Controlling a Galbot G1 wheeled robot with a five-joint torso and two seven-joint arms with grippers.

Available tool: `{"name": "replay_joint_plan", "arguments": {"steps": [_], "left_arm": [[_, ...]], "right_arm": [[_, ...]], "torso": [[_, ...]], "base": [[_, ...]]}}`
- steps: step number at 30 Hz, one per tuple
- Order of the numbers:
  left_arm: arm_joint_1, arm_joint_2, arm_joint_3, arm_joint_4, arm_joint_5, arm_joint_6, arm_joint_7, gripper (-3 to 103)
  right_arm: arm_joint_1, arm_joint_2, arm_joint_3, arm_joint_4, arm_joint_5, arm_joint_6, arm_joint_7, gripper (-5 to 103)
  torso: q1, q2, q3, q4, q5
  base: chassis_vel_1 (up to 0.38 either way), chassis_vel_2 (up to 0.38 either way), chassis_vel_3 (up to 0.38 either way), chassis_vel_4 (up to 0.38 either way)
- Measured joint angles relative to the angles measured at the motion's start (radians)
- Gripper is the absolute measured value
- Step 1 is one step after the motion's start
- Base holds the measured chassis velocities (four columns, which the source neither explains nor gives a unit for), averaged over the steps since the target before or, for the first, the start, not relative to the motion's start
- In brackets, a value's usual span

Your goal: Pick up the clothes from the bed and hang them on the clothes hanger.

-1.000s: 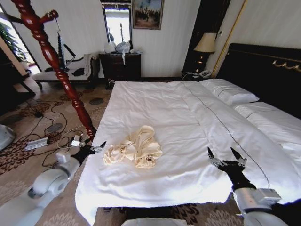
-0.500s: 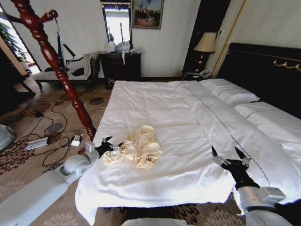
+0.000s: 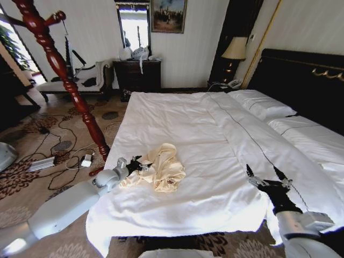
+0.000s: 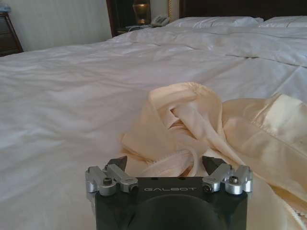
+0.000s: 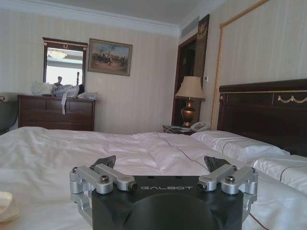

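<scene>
The clothes (image 3: 159,169), a crumpled cream-yellow satiny top, lie on the near left part of the bed (image 3: 215,129). My left gripper (image 3: 136,164) is at their left edge. In the left wrist view it (image 4: 164,166) is open, with folds of the clothes (image 4: 201,124) just ahead of and between its fingertips (image 4: 117,164). My right gripper (image 3: 267,177) hovers open over the bed's near right side, nothing in it (image 5: 160,163). The thin black clothes hanger (image 3: 70,52) hangs from a peg of the red stand.
A tall dark-red turned coat stand (image 3: 67,80) rises just left of the bed. Cables and a power strip (image 3: 42,163) lie on the patterned carpet beside it. Pillows (image 3: 263,105) and a dark headboard (image 3: 301,75) are at the right; a dresser (image 3: 137,75) stands against the far wall.
My left arm has reached rightward from the bed's edge until its gripper met the clothes. The right gripper has drifted slightly to the right.
</scene>
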Motion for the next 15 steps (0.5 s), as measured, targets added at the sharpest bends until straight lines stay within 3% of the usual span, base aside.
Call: {"name": "replay_joint_plan", "arguments": {"steps": [2, 6, 9, 11, 15], "left_arm": [[-0.008, -0.007, 0.009, 0.012, 0.009, -0.004, 0.000, 88], [-0.018, -0.012, 0.022, 0.027, 0.020, -0.012, 0.000, 66], [-0.025, -0.013, 0.022, 0.035, 0.020, -0.015, 0.000, 60], [-0.036, -0.013, 0.029, 0.043, 0.020, -0.016, 0.000, 49], [-0.054, -0.016, 0.048, 0.057, 0.018, -0.020, 0.002, 39]], "right_arm": [[0.001, 0.000, 0.002, 0.000, 0.002, 0.000, 0.000, 100], [0.002, -0.001, 0.004, -0.002, 0.005, -0.001, 0.001, 100], [0.003, -0.001, 0.002, -0.003, 0.005, -0.001, 0.001, 100], [0.004, -0.001, -0.001, -0.004, 0.004, -0.001, 0.002, 100], [0.005, -0.001, -0.001, -0.005, 0.004, -0.001, 0.002, 100]], "torso": [[0.000, 0.000, 0.000, -0.0001, 0.0000], [0.000, 0.000, 0.000, -0.0001, 0.0000], [0.000, 0.000, 0.000, 0.0000, -0.0001], [0.000, 0.000, 0.000, -0.0001, 0.0000], [0.000, 0.000, 0.000, -0.0002, 0.0000]], "base": [[0.000, 0.000, 0.000, 0.000], [0.000, 0.000, 0.000, 0.000], [0.000, 0.000, 0.000, 0.000], [0.000, 0.000, 0.000, 0.000], [0.000, 0.000, 0.000, 0.000]]}}
